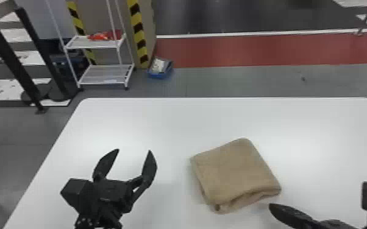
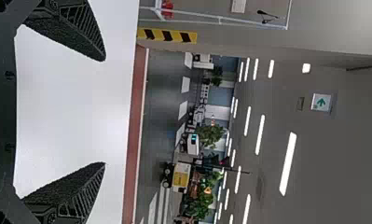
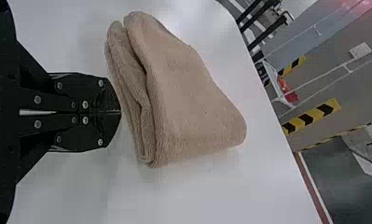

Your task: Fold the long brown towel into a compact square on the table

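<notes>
Head view: towel (image 1: pixel 235 173) apparently beyond end effector (image 1: pixel 272 207)

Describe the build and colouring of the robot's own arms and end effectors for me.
Both arms are black. The left end effector has an angular, boxy housing and tapering black fingers with grainy inner faces and slatted sides. The right end effector is black too, its plates dotted with round silver screws.

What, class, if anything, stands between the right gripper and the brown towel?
Nothing visible stands in the way. The right gripper, its fingers together, points at the layered side of the brown towel, with no other object between them. The towel lies folded on the white table.
</notes>
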Robot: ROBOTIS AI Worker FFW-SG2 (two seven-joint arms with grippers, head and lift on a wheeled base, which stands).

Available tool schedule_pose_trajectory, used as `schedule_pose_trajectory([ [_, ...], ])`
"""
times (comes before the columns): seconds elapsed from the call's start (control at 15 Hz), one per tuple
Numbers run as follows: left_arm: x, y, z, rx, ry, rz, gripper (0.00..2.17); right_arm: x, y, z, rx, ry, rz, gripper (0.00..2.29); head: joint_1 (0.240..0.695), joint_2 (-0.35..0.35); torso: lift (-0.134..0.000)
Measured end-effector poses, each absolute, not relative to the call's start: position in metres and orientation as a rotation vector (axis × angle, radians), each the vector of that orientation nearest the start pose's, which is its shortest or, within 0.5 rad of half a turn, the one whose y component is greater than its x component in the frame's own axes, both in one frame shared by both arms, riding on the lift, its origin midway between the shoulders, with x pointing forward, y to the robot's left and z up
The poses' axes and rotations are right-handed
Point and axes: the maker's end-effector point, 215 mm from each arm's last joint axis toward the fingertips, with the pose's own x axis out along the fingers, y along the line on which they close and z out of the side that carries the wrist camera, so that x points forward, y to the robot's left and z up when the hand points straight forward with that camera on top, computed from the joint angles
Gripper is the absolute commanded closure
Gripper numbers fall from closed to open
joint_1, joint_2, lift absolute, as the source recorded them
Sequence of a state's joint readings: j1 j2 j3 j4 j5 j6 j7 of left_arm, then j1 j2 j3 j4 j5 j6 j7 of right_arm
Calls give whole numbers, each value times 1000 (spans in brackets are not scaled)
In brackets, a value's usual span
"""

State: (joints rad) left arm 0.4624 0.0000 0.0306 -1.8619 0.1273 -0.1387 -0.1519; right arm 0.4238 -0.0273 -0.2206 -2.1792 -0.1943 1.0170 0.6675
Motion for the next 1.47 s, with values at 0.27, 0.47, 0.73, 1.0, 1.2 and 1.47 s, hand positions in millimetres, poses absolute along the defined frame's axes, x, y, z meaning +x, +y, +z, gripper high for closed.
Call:
schedule_pose_trajectory([
  [0.27,449,217,-376,-113,25,-106,80,404,-166,-471,380,755,496,2128,695,68,-111],
  [0.47,454,216,-375,-113,28,-111,80,441,-159,-473,339,752,471,2128,695,68,-111],
  [0.73,457,214,-376,-116,29,-118,80,501,-137,-467,270,689,465,2128,695,86,-111],
  [1.0,466,210,-378,-120,30,-129,80,547,-117,-459,206,617,464,2128,695,101,-111],
  [1.2,472,205,-380,-123,32,-138,80,565,-112,-454,164,578,461,2128,695,100,-111],
  [1.47,472,207,-383,-125,37,-137,80,568,-136,-446,171,539,417,2128,695,82,-111],
])
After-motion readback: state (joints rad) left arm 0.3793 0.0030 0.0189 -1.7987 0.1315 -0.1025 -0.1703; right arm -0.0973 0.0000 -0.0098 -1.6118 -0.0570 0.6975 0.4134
